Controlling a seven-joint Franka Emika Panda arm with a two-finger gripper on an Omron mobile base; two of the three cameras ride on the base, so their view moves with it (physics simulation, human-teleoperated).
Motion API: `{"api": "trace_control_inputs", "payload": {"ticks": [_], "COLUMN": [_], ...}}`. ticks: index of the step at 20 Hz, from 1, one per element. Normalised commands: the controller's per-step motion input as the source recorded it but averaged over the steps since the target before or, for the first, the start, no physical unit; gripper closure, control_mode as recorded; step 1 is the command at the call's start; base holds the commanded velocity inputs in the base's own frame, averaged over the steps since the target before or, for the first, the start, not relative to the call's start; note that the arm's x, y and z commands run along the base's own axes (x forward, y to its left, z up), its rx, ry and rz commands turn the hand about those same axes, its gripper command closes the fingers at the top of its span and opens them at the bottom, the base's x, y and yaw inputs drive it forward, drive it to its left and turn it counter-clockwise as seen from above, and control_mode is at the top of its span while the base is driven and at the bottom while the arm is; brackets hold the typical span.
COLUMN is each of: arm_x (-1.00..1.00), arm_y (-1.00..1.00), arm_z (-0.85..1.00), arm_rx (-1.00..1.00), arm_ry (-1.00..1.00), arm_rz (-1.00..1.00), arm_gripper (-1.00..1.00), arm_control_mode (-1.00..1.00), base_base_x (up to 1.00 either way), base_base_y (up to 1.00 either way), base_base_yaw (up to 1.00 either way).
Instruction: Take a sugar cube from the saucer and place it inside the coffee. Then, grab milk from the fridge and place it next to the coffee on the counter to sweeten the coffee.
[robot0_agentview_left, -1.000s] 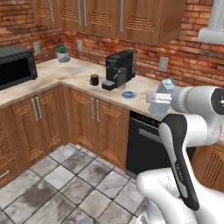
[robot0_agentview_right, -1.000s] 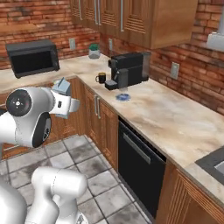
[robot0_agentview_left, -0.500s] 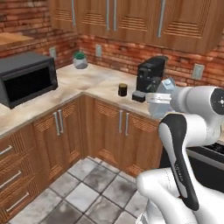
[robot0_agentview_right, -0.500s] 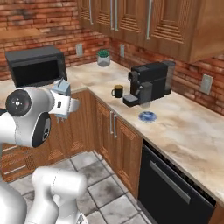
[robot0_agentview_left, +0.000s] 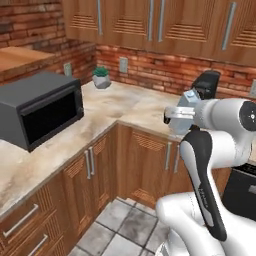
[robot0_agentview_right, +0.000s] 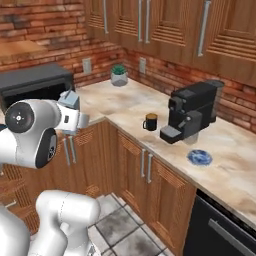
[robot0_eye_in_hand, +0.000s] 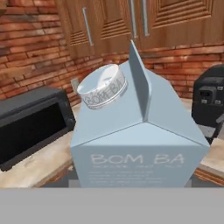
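Brick walls and wooden cabinets are framing the beige table (robot0_agentview_right: 220, 165), where the coffee (robot0_agentview_right: 150, 122) is standing just beside the black coffee machine (robot0_agentview_right: 192, 112) and the patterned saucer (robot0_agentview_right: 199, 157) is lying near it. Whether a sugar cube is sitting in the cup is too small to tell. The tool (robot0_agentview_right: 79, 120) is gripping the milk (robot0_eye_in_hand: 138, 140), half-wide jaws clamped on the carton, carrying it well apart from the cup. Setting it down is remaining.
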Motion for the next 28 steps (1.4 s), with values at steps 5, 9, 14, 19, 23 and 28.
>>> {"api": "trace_control_inputs", "payload": {"ticks": [5,9,14,19,23,28], "arm_x": [0.00,0.00,0.00,0.00,0.00,0.50], "arm_y": [0.00,0.00,0.00,0.00,0.00,0.42], "arm_z": [0.00,0.00,0.00,0.00,0.00,-0.26], "arm_rx": [0.00,0.00,0.00,0.00,0.00,-0.11], "arm_ry": [0.00,0.00,0.00,0.00,0.00,0.13], "arm_rz": [0.00,0.00,0.00,0.00,0.00,-0.30], "arm_gripper": [1.00,1.00,1.00,1.00,1.00,1.00], "arm_control_mode": [1.00,1.00,1.00,1.00,1.00,-1.00], "base_base_x": [1.00,0.97,0.76,0.52,0.45,0.00], "base_base_y": [0.45,0.27,0.09,0.19,0.50,0.00], "base_base_yaw": [-0.36,-0.41,-0.44,-0.41,-0.30,0.00]}}
